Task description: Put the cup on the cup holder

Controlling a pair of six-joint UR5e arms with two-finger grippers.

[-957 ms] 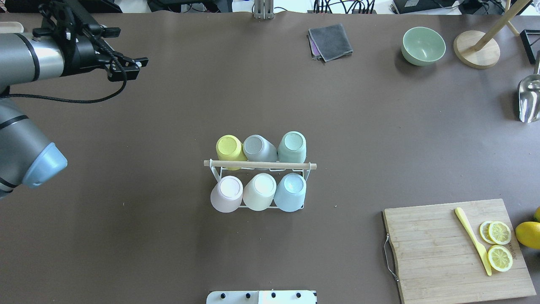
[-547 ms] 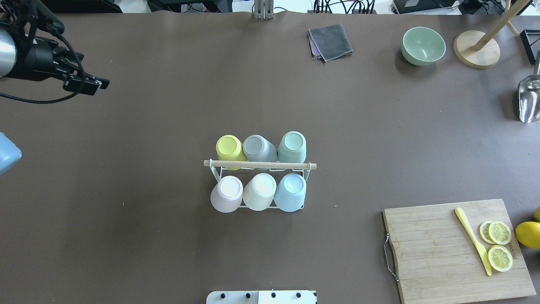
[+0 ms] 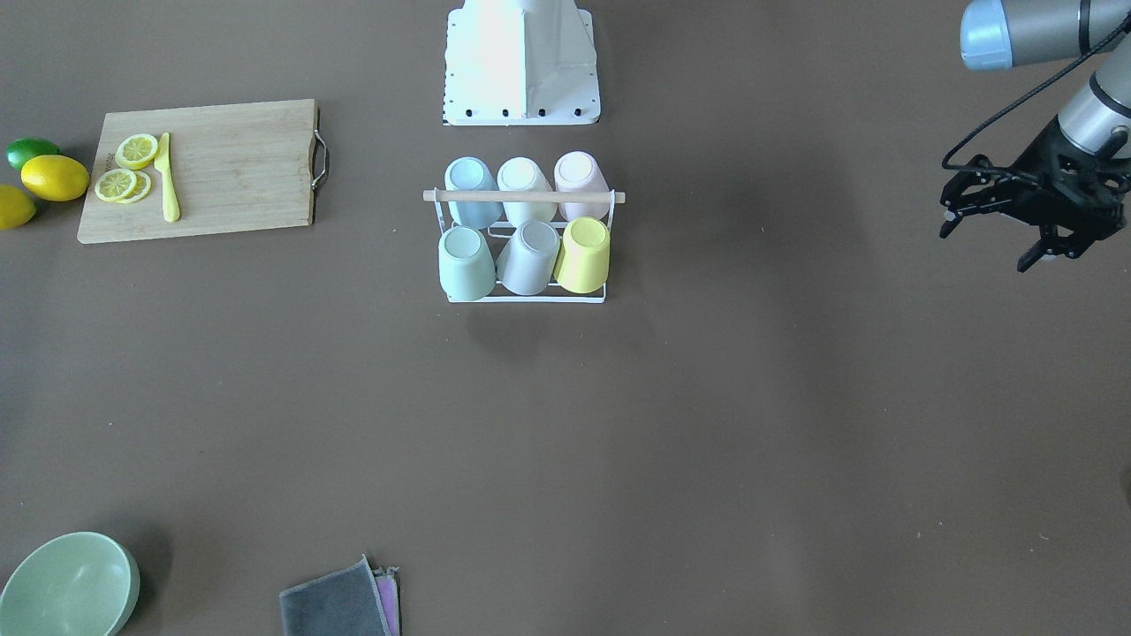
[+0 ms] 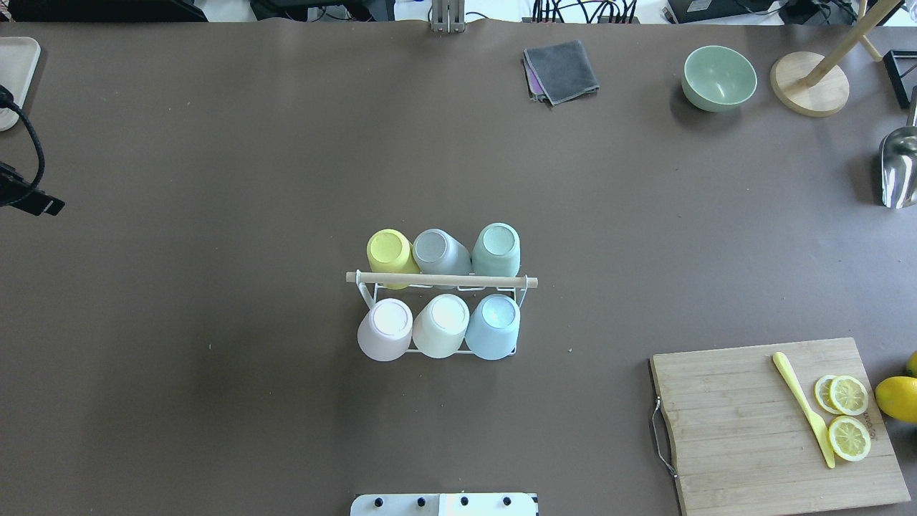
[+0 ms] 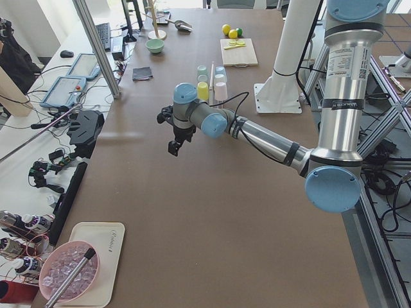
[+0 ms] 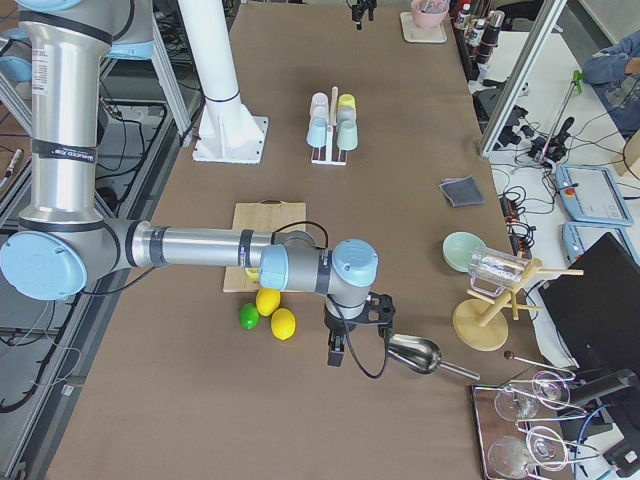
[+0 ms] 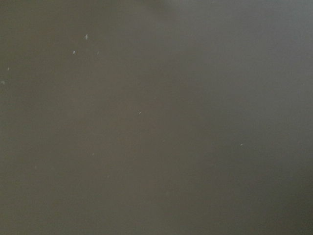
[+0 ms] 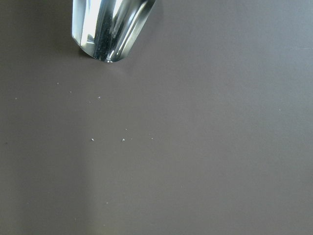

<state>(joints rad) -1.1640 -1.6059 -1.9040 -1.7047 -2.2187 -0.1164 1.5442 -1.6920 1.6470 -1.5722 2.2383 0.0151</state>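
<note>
Left gripper (image 3: pixel 983 251) cropped overhead, desk (image 4: pixel 179 401) left edge; front view: wide, empty. Right gripper (image 6: pixel 340 352) side-view only, cannot tell

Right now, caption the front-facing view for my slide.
Six cups upturned on the cup holder at mid-table; left gripper hangs empty off to the side, jaws open.

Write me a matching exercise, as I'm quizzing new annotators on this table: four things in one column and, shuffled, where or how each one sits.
Things
1. yellow cup
2. green bowl
3. yellow knife
4. grey cloth

Places
A. on the cutting board, beside the lemon slices
B. folded, lying flat on the table
C. upside down on the cup holder
D. next to the round wooden stand base

Pairs: 1-C, 2-D, 3-A, 4-B
</note>
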